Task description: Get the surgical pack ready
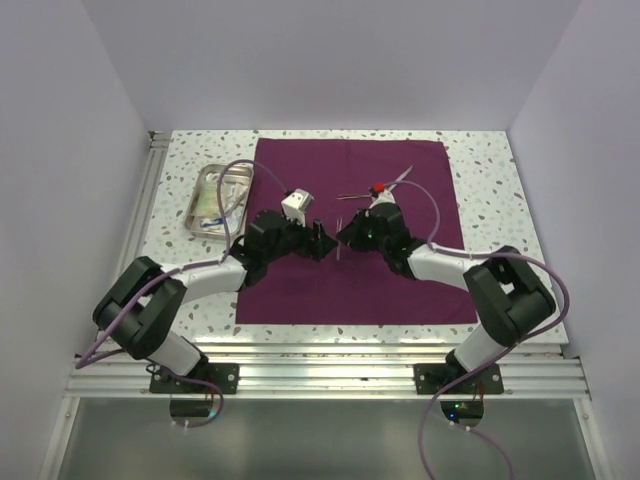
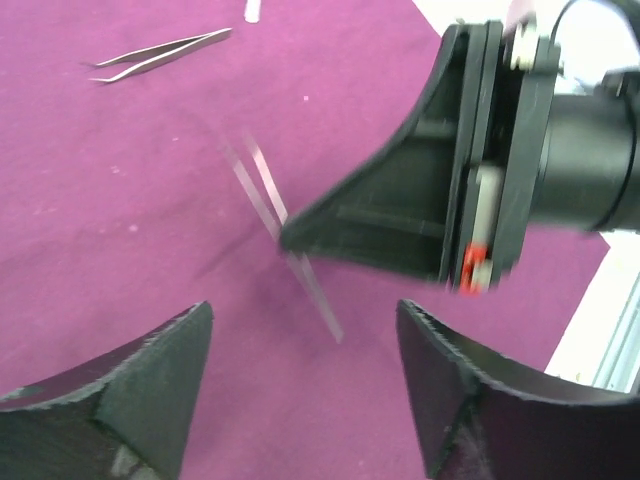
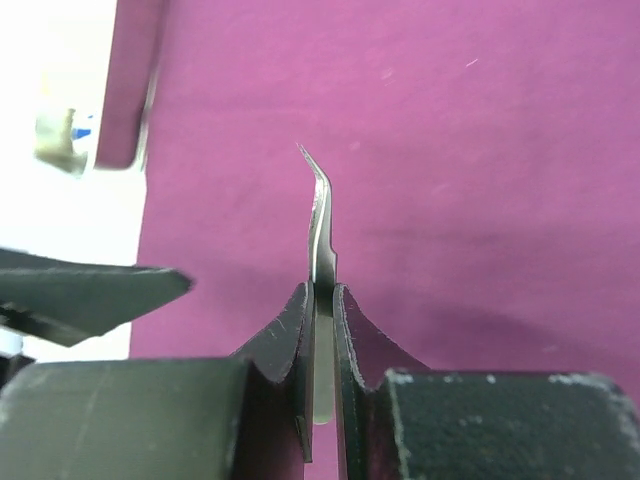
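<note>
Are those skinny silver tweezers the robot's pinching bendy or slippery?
Probably stiff: the tweezers stick straight out of the right gripper without drooping. Maybe slippery, since the metal looks smooth and shiny. Likely light, being so thin.

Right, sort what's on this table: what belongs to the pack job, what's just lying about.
Job in hand: purple cloth, spread flat; steel tray, beside it; curved tweezers, clamped in the right gripper; second tweezers, loose on the cloth.
Lying about, likely: white sachets in the tray.
</note>
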`<state>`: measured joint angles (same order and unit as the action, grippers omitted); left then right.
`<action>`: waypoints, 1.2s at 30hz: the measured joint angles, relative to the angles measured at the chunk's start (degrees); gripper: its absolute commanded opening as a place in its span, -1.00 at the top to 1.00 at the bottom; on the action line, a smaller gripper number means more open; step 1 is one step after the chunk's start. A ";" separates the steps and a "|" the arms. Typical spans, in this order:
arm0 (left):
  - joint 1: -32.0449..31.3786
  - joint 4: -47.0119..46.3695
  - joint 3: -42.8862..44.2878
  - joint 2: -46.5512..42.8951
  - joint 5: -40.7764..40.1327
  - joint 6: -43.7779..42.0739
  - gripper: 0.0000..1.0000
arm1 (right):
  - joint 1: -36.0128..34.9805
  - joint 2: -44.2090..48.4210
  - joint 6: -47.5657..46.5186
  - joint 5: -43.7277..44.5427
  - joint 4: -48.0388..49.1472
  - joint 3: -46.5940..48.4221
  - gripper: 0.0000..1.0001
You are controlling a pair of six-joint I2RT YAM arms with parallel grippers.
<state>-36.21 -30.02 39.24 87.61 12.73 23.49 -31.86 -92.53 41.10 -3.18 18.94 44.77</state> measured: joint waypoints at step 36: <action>-0.70 2.05 3.78 4.09 -2.14 1.46 1.00 | -5.64 3.26 8.61 6.78 13.90 -3.82 0.73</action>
<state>-36.91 -27.97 43.03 91.70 10.59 24.95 -37.50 -89.27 49.71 3.60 32.84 40.95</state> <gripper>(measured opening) 0.123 0.092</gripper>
